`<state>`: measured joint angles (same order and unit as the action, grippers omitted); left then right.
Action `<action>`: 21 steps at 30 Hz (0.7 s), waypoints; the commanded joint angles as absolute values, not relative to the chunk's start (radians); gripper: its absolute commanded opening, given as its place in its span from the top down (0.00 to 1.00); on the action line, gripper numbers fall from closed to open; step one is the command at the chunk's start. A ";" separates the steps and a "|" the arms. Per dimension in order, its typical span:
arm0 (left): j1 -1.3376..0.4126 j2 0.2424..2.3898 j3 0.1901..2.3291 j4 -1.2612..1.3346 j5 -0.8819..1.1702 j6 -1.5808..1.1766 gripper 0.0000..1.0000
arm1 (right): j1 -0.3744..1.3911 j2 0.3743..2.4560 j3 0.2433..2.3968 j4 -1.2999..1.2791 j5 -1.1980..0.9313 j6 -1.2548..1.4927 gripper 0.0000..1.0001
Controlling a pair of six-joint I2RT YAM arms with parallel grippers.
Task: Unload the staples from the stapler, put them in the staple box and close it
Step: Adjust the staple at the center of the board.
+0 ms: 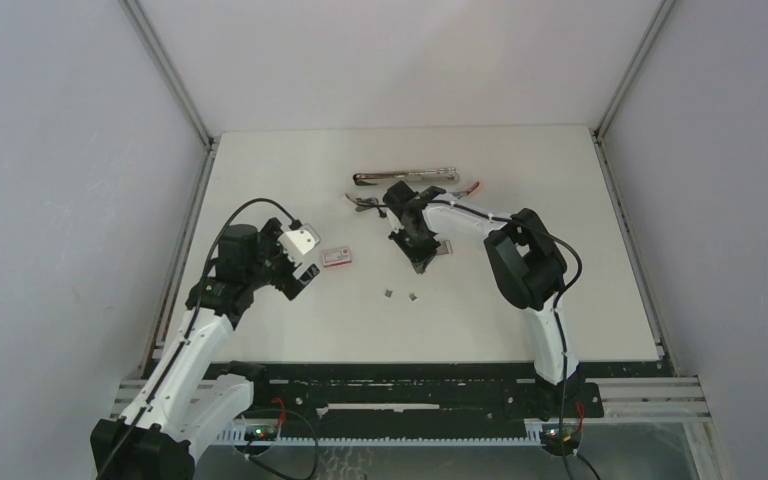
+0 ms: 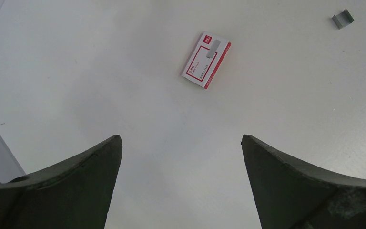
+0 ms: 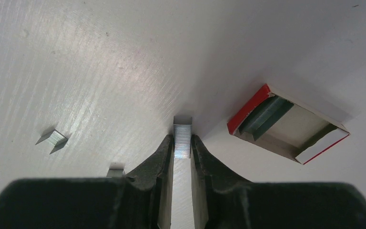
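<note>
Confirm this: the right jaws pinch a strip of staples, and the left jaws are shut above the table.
Wrong: the left wrist view shows the left jaws wide open, not shut, above the table. The right jaws do pinch a strip of staples.

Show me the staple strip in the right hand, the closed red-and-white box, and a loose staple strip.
held staple strip (image 3: 182,140): right wrist view, middle of its shiny face.
red-and-white box (image 2: 206,59): left wrist view, centre of its label.
loose staple strip (image 2: 343,20): left wrist view, its grey top.
</note>
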<state>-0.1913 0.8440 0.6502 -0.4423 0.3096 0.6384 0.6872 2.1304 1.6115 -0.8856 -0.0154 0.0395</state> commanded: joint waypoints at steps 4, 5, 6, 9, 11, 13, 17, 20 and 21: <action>-0.185 0.835 0.629 -0.410 0.321 0.634 0.00 | 0.711 2.099 1.642 -0.873 -0.037 0.014 0.85; -0.186 0.836 0.629 -0.410 0.320 0.632 0.00 | 0.714 2.099 1.644 -0.873 -0.038 0.012 0.84; -0.185 0.836 0.629 -0.410 0.321 0.632 0.00 | 0.716 2.099 1.647 -0.874 -0.042 0.009 0.83; -0.184 0.833 0.629 -0.410 0.320 0.632 0.00 | 0.726 2.102 1.648 -0.879 -0.049 0.000 0.83; -0.185 0.831 0.629 -0.409 0.319 0.632 0.00 | 0.731 2.102 1.649 -0.879 -0.049 0.000 0.84; -0.185 0.829 0.629 -0.409 0.320 0.632 0.00 | 0.734 2.101 1.652 -0.879 -0.042 -0.001 0.84; -0.185 0.831 0.629 -0.410 0.321 0.632 0.00 | 0.736 2.101 1.660 -0.879 -0.035 0.000 0.81; -0.185 0.830 0.629 -0.410 0.321 0.632 0.00 | 0.740 2.104 1.661 -0.883 -0.042 -0.005 0.75; -0.185 0.831 0.629 -0.410 0.319 0.633 0.00 | 0.740 2.105 1.662 -0.887 -0.044 -0.008 0.74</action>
<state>-0.1913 0.8440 0.6502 -0.4423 0.3096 0.6380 0.7338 2.1304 1.6138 -0.8860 -0.0383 0.0097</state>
